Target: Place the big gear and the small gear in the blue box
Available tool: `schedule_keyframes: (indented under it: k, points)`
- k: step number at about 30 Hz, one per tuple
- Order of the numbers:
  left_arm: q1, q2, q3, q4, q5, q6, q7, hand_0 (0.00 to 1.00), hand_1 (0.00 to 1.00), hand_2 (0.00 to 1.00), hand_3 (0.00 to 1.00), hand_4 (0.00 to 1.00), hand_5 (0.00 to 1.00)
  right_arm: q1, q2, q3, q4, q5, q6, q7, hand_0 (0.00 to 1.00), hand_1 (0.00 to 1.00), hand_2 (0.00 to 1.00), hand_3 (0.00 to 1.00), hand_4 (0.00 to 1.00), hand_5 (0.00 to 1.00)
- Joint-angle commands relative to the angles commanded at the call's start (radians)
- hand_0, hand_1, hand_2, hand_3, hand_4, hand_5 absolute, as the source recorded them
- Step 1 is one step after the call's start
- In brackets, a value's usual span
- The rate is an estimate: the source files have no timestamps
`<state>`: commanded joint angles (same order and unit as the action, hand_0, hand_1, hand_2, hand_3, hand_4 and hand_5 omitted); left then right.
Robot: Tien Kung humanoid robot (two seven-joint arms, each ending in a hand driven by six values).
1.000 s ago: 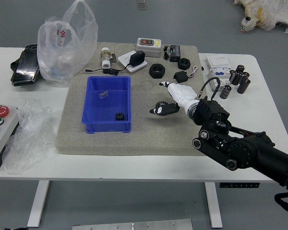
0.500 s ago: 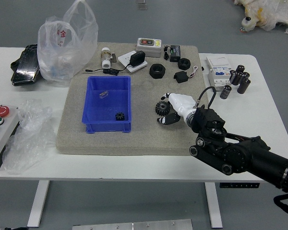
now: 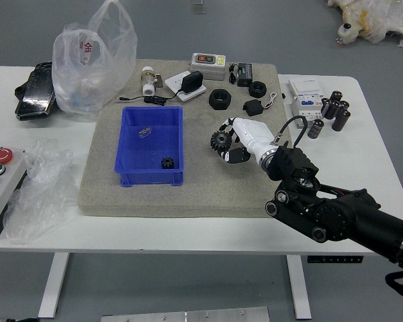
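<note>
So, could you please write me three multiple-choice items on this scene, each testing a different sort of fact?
1. Where is the small gear?
A) On the mat
B) In the blue box
C) On the white table

2. What colour is the topmost button on the left-edge control box?
A) Red
B) Green
C) Yellow

3. How is the right hand?
A) Spread and empty
B) Curled on nothing
C) Gripping the big gear

Answers:
1 B: it sits inside the box's walls.
2 A: the round cap farthest from the table's near edge is red.
3 C: the toothed gear is held at its fingertips.
</note>
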<state>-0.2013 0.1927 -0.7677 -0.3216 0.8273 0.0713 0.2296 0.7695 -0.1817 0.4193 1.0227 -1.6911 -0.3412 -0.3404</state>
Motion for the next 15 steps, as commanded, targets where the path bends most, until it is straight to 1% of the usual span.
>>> schedule_keyframes:
  k: [5,8,9,11,14,15]
  points:
    - [0.002,0.003,-0.008,-0.001,0.008,0.0,0.006,0.651,0.602,0.572,0.683,0.668,0.358,0.04,0.005,0.008,0.072,-0.038,-0.002,-0.006,0.407,0.505,0.371,0.448,0.35,0.002]
    - [0.002,0.004,-0.014,-0.002,0.015,-0.001,0.01,0.651,0.602,0.572,0.683,0.668,0.358,0.081,0.019,-0.018,0.115,-0.049,-0.002,-0.007,0.407,0.505,0.371,0.448,0.35,0.002]
    - [0.001,0.004,-0.016,-0.002,0.017,-0.002,0.011,0.651,0.602,0.571,0.683,0.668,0.358,0.096,0.026,-0.033,0.125,-0.047,-0.001,-0.006,0.433,0.514,0.387,0.457,0.369,0.002]
    - [0.0,0.006,-0.019,-0.003,0.022,-0.003,0.013,0.651,0.602,0.571,0.683,0.668,0.358,0.129,0.044,-0.071,0.137,-0.035,0.005,-0.005,0.433,0.514,0.387,0.457,0.369,0.002]
    - [-0.002,0.006,-0.022,-0.003,0.026,-0.004,0.014,0.651,0.602,0.571,0.683,0.668,0.358,0.158,0.067,-0.117,0.133,-0.018,0.014,-0.001,0.433,0.514,0.387,0.457,0.369,0.002]
    - [-0.003,0.007,-0.023,-0.003,0.027,-0.004,0.015,0.651,0.602,0.571,0.684,0.667,0.355,0.165,0.075,-0.129,0.128,-0.011,0.016,0.002,0.515,0.604,0.576,0.594,0.477,0.002]
